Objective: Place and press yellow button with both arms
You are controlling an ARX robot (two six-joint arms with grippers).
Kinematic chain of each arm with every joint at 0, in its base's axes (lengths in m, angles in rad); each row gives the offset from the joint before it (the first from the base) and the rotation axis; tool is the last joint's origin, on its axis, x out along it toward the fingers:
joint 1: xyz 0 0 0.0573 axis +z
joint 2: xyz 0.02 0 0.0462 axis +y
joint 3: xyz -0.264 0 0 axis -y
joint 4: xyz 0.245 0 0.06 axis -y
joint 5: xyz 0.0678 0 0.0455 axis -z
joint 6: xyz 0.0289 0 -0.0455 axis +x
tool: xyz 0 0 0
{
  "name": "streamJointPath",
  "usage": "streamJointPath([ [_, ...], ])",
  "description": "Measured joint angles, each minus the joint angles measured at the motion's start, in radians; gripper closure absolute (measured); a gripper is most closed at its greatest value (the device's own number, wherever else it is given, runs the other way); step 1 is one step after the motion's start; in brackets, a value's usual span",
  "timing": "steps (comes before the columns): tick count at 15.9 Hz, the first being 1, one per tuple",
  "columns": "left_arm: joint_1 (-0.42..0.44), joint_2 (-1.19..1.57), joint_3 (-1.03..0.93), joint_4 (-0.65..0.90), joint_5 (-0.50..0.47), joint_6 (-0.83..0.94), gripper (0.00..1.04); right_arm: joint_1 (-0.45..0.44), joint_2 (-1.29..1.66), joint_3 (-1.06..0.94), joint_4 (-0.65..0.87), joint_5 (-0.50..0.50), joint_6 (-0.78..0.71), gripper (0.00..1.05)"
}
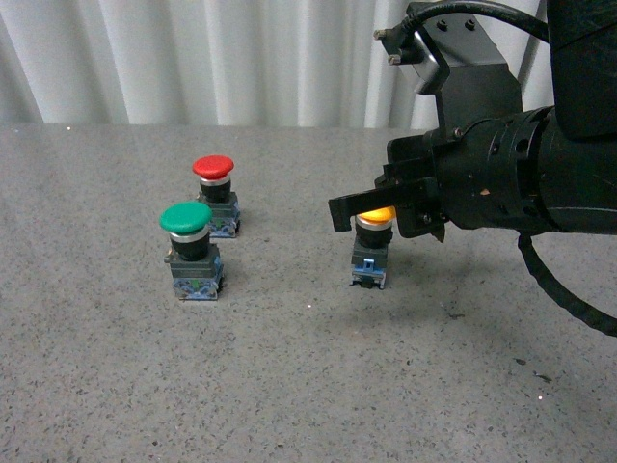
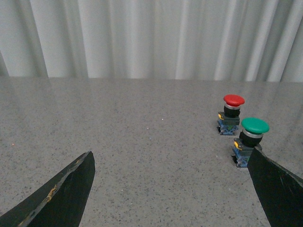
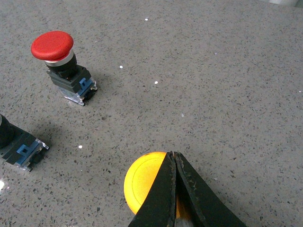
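Note:
The yellow button point(image 1: 374, 241) stands upright on the grey table right of centre, on its dark base with blue parts. My right gripper point(image 1: 339, 212) is shut, its flat fingers lying on top of the yellow cap point(image 3: 142, 182); in the right wrist view the closed tips point(image 3: 173, 156) cover the cap's middle. My left gripper point(image 2: 170, 158) is open and empty, its two black fingers point(image 2: 71, 189) wide apart over bare table; the left arm is out of the front view.
A green-capped button point(image 1: 189, 249) and a red-capped button point(image 1: 216, 193) stand left of the yellow one. Both show in the left wrist view, green point(image 2: 251, 137) by one finger, red point(image 2: 232, 112) beyond. White curtain behind the table.

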Motion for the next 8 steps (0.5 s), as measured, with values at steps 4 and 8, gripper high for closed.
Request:
streamJointPath([
  [4, 0.0, 0.0, 0.0, 0.0, 0.0, 0.0, 0.07, 0.002, 0.012, 0.0, -0.001, -0.004, 0.0, 1.03],
  [8, 0.0, 0.0, 0.0, 0.0, 0.0, 0.0, 0.07, 0.008, 0.02, 0.0, 0.008, -0.003, 0.0, 1.03],
])
